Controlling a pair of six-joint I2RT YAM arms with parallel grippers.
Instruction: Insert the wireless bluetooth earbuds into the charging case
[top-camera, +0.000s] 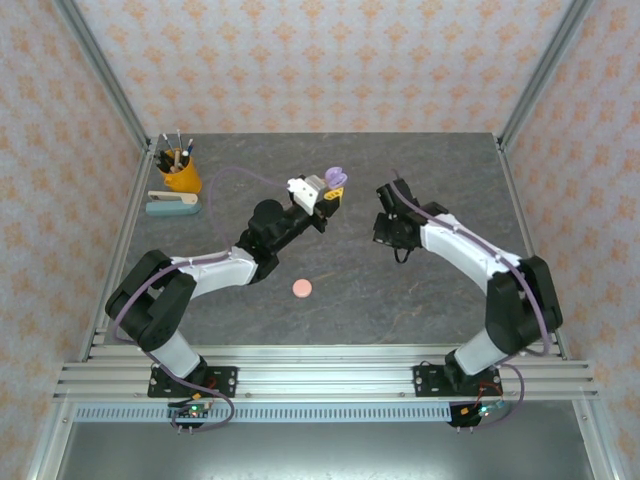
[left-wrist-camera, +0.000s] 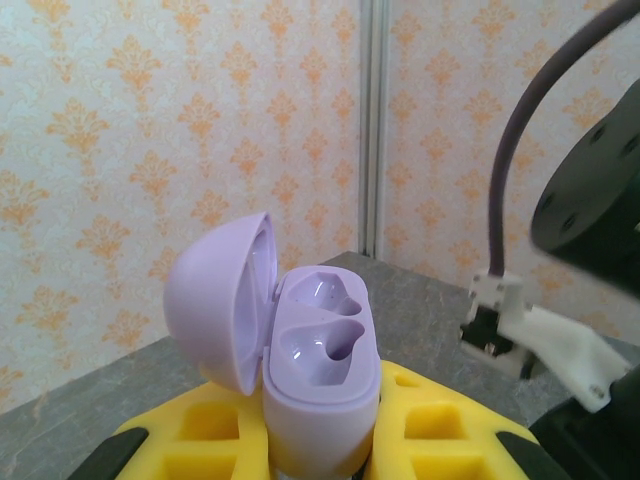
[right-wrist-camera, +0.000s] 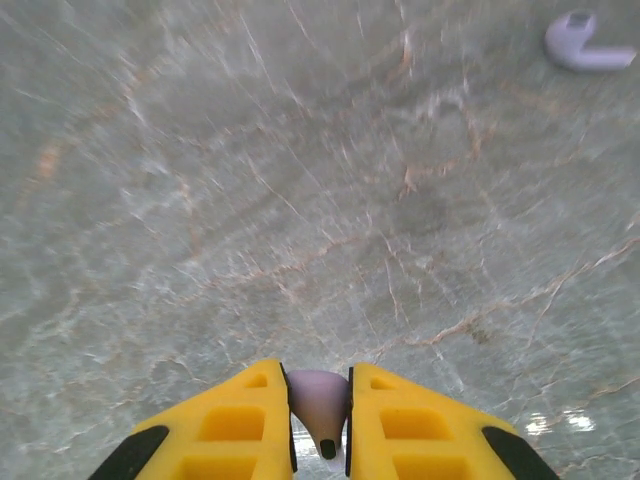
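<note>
Clutter sits far left: pen cup (top-camera: 181, 175) and stapler (top-camera: 173, 204); a pink round case (top-camera: 301, 289) lies on the bench (top-camera: 400, 305) between the arms. Left fingers (left-wrist-camera: 215, 425) clamp the open purple charging case (left-wrist-camera: 320, 370); right fingers (right-wrist-camera: 245, 420) pinch a purple earbud (right-wrist-camera: 318, 398), a second earbud (right-wrist-camera: 585, 45) lying loose.

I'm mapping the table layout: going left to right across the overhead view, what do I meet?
Yellow pen cup → pink round disc → open purple charging case → right gripper.

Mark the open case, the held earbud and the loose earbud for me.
open case (left-wrist-camera: 320, 415), left wrist view, front wall of its base.
held earbud (right-wrist-camera: 318, 395), right wrist view, its rounded body.
loose earbud (right-wrist-camera: 575, 45), right wrist view, its head.
</note>
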